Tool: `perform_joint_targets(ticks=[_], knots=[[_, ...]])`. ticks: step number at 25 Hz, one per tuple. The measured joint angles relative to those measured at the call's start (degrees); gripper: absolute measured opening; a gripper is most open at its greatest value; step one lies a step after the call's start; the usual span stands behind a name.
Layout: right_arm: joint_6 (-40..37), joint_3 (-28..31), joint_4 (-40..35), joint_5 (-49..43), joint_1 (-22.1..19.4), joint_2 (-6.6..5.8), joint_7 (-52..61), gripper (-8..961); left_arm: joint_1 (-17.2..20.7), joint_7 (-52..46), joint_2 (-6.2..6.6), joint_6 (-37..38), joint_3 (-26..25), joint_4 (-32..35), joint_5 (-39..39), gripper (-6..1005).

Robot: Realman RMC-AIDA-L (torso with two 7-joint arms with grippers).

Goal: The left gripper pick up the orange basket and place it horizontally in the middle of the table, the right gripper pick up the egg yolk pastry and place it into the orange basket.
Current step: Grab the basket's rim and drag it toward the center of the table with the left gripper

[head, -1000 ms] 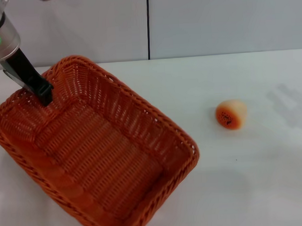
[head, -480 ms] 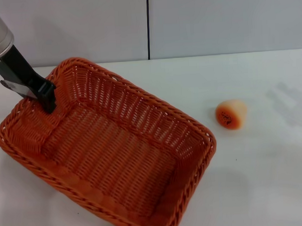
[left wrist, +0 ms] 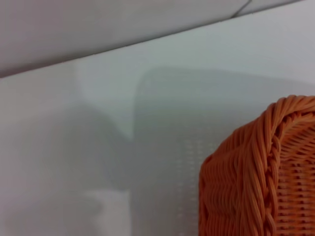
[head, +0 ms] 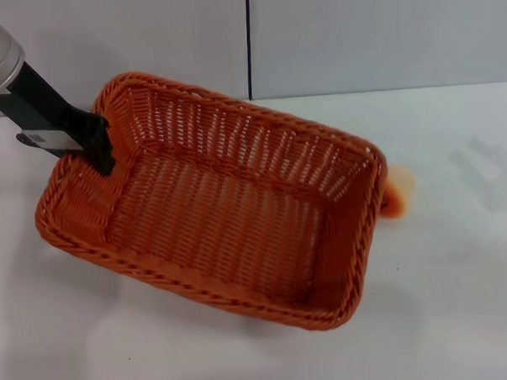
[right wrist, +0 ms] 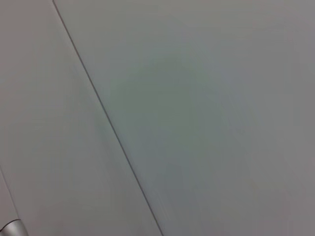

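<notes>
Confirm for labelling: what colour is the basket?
Orange woven wicker; clearest in the head view.

I see the white desk (head: 460, 299) with the orange basket (head: 229, 216) held just above its left and middle; the egg yolk pastry (head: 398, 192) lies just behind the basket's right rim, partly hidden.

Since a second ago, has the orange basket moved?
Yes. The orange basket, gripped at its rim by the left gripper, has swung right and now hides part of the egg yolk pastry, which stayed put.
</notes>
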Motion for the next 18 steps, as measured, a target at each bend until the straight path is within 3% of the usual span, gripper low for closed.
perform_joint_targets(ticks=[18], knots=[[-0.02,-0.15,-0.26,0.00,0.41,-0.18,-0.04,512,4.95,-4.49,0.71,3.53,4.21,-1.52,0.02,123]])
